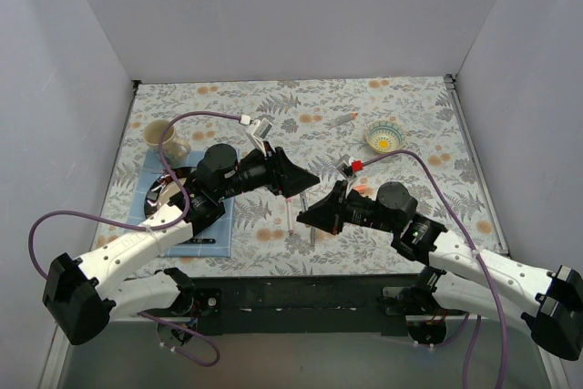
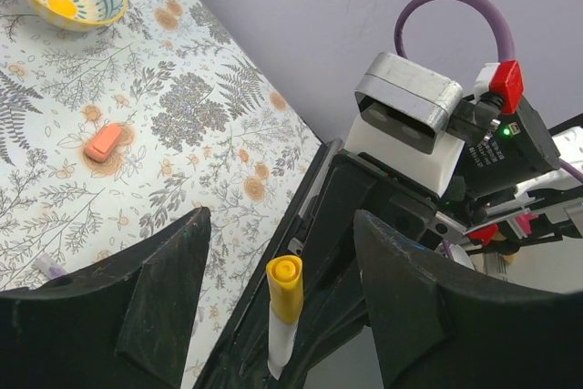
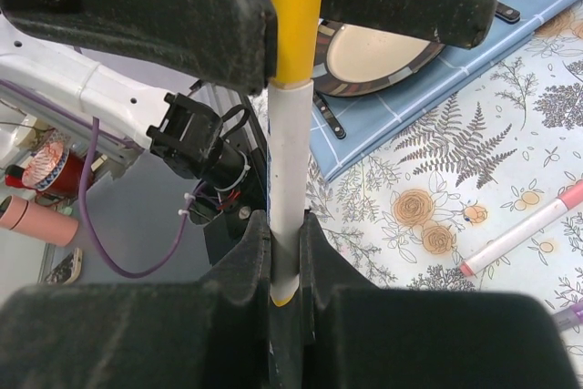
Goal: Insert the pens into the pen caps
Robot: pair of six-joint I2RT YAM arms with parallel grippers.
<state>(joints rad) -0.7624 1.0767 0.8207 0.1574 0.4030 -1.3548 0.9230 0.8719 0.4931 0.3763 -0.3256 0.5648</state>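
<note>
Above the flowered surface (image 1: 410, 107), my right end effector (image 3: 284, 234) grips the pale pen (image 3: 290, 152) steady, so its yellow cap (image 2: 284, 284) sits between the parted jaws of my left end effector (image 2: 281, 220), probably for pressing home.

We record the yellow cap (image 3: 298, 15) running off the top edge in the right wrist view, its end unseen. The pale pen (image 3: 290, 170) disappears below between the clamped fingers of the right gripper (image 3: 285, 234). The white-pink pen (image 3: 524, 232) is cut by the right edge; the purple pen (image 3: 569, 316) shows only a sliver.
</note>
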